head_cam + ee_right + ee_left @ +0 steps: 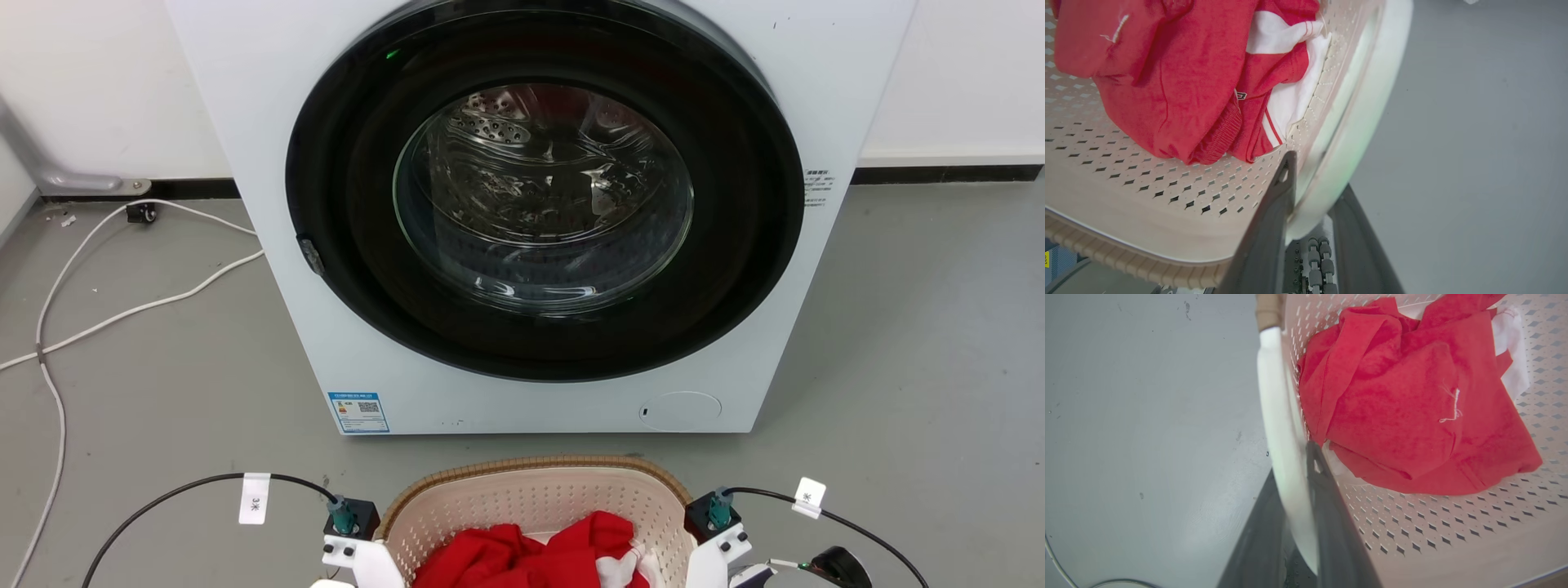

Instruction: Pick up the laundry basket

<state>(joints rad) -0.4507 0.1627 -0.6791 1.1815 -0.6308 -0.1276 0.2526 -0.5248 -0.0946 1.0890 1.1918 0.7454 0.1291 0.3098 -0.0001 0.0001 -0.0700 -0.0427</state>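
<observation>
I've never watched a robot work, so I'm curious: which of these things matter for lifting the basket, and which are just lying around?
In the job: laundry basket; left gripper, right gripper, both gripping its sides.
Just there: washing machine; red clothes in the basket; white cable on the floor.

A white tag (254,498) on the black cable (163,494) at 7 o'clock in the head view reads "3米". A second tag (808,496), on the cable (865,531) at 5 o'clock, shows a mark like "米". The washing machine (245,122) carries a blue label (357,412) with a QR code at 7 o'clock of its door (543,343). Fine print (816,188) sits at the door's 3 o'clock. Both are too small to read.
</observation>
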